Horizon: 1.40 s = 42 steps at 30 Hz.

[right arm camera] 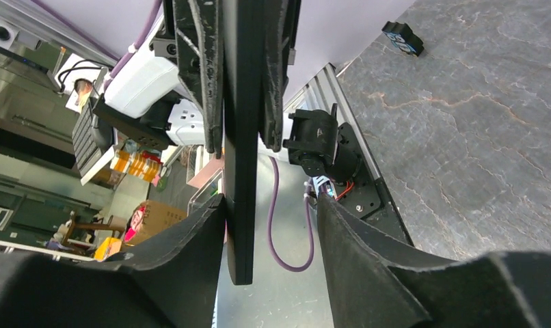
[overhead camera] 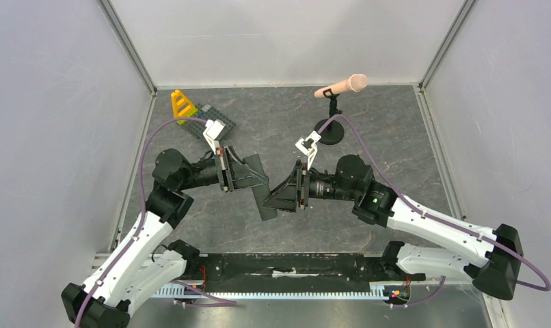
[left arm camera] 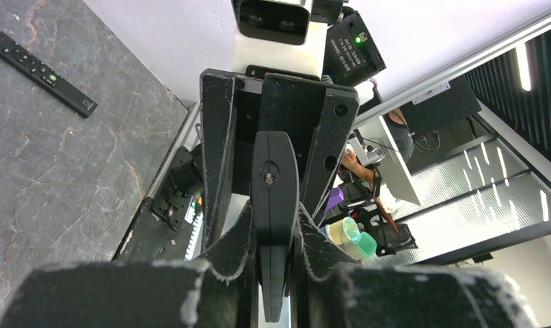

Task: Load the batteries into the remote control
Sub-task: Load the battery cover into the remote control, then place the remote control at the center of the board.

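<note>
The grey stone counter (overhead camera: 368, 137) is the biggest thing. Above it two arms meet in the middle. The left arm (overhead camera: 143, 239) and the right arm (overhead camera: 430, 229) both reach in to the black remote control (left arm camera: 274, 178), which is up in the air, off the counter.

The left tool (left arm camera: 273, 273) is clenched on the remote control, one finger on each flat side. The right tool (right arm camera: 269, 212) comes at the remote control from the other side. It is released: one finger (right arm camera: 191, 253) is right against the remote control and the other stands apart from it.

Far behind the remote control, to the right, is a pink microphone (overhead camera: 341, 87) on a black stand. Far behind it, to the left, is a grey block plate (overhead camera: 214, 117) with a yellow piece (overhead camera: 182, 104).

Another remote with buttons (left arm camera: 42, 65) lies flat on the counter, well away from the held one. A small black and blue thing (right arm camera: 402, 37) lies there too.
</note>
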Tool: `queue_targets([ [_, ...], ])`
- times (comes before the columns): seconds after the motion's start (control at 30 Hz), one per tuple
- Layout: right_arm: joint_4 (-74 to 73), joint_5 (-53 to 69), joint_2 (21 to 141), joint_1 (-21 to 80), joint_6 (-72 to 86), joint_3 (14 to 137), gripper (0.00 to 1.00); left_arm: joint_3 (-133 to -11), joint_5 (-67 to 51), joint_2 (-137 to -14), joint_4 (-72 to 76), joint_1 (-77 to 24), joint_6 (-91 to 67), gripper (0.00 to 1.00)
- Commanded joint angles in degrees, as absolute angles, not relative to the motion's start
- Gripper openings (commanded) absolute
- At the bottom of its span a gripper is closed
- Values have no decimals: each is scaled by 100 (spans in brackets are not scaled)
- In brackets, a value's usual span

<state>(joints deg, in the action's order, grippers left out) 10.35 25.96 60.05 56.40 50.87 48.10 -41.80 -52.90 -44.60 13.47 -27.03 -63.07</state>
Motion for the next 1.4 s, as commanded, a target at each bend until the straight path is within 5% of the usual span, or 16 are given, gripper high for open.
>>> queue_targets([
  [0.0, 1284, 2795, 6096, 5634, 5039, 4962, 51, -4452, -5594, -4456, 1608, -2689, -6094, 2],
  [0.17, 1329, 2830, 6184, 5634, 5167, 4947, 29, -4412, -5603, -4468, 1518, -2693, -6056, 5],
  [0.43, 1181, 2513, 6097, 5595, 5256, 4819, 3, -4463, -5408, -4466, 1057, -2684, -5776, 51],
  [0.53, 995, 2305, 6002, 5504, 5269, 4750, 0, -4571, -5114, -4412, 471, -2684, -5437, 70],
  [0.9, -2410, 176, 5727, 4591, 3777, 5303, 0, -5054, -916, -4178, -3526, -2686, -3939, 75],
  [1.1, -4330, -2268, 6407, 4437, 2945, 5601, 0, -4644, -815, -4008, -3470, -2681, -4259, 74],
  [1.37, -4606, -3895, 7406, 3966, 2431, 5324, 0, -4616, -947, -4028, -3463, -2681, -4291, 72],
])
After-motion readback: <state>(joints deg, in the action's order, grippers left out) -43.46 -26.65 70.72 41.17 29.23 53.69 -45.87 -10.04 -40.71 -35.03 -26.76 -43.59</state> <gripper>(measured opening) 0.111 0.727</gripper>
